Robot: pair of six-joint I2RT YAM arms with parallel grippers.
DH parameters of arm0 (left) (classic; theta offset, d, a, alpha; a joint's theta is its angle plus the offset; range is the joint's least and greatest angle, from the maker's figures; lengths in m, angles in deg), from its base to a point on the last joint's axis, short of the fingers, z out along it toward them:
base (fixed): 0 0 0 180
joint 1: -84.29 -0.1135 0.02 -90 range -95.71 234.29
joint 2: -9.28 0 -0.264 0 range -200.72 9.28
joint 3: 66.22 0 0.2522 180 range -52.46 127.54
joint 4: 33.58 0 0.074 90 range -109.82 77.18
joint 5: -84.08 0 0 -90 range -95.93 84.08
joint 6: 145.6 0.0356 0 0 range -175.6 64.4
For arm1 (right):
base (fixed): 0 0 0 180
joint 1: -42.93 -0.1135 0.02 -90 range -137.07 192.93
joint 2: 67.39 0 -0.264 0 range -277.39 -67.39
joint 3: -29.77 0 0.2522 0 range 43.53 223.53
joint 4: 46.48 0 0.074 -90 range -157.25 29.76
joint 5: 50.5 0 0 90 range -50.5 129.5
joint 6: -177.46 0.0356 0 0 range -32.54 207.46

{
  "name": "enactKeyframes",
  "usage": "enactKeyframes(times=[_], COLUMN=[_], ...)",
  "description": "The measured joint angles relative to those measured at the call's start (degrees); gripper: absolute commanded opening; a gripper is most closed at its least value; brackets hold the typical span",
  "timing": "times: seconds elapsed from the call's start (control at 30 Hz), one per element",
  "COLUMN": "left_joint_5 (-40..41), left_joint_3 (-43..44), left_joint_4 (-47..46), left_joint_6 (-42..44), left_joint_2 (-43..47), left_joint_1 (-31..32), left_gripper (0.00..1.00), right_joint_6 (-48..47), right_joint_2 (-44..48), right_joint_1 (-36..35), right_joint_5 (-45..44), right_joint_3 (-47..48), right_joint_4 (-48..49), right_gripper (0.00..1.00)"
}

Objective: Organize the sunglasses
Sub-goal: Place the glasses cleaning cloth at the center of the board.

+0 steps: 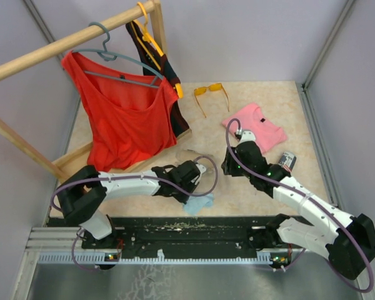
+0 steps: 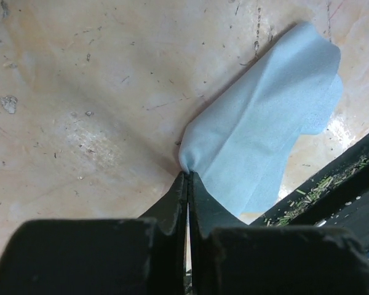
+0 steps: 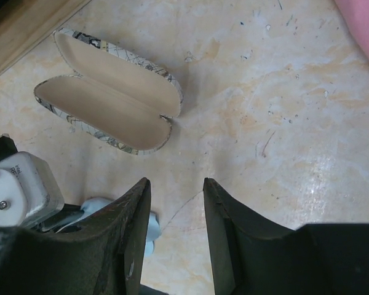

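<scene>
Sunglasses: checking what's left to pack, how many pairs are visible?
1. The orange-lensed sunglasses lie unfolded at the far side of the table, near the pink shirt. Another pair may be hidden from view.

Looks like a robot lab test cell to me: plain grey panel walls (image 1: 250, 37) boxing in the table (image 1: 269, 94), arms (image 1: 125, 182) bolted by an aluminium rail (image 1: 44, 240), wooden clothes rack (image 1: 50, 47) standing beyond the left hand (image 1: 197, 187).

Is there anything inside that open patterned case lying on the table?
Nothing. The right wrist view shows both halves of the case bare, with only plain beige lining and no glasses or cloth in them. Whatever is beneath the case is covered by it.
</scene>
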Motion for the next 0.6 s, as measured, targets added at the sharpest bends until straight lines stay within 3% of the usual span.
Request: enactKeyframes(times=[0.2,0.6], left_joint_5=[3.15,8.09], left_joint_3=[0.33,0.33], left_joint_4=[2.03,2.56], left_joint_6=[-0.68,-0.72], left_joint_2=[0.24,0.39], left_joint_1=[-0.94,-7.74], left_gripper=[0.27,0.38], right_joint_6=[0.07,2.78], right_joint_2=[-0.85,-0.83], right_joint_1=[0.0,-0.02], right_joint_5=[1.51,6.86], right_joint_3=[0.0,-2.16], right_joint_4=[-1.01,-1.42], right_gripper=[0.44,0.45])
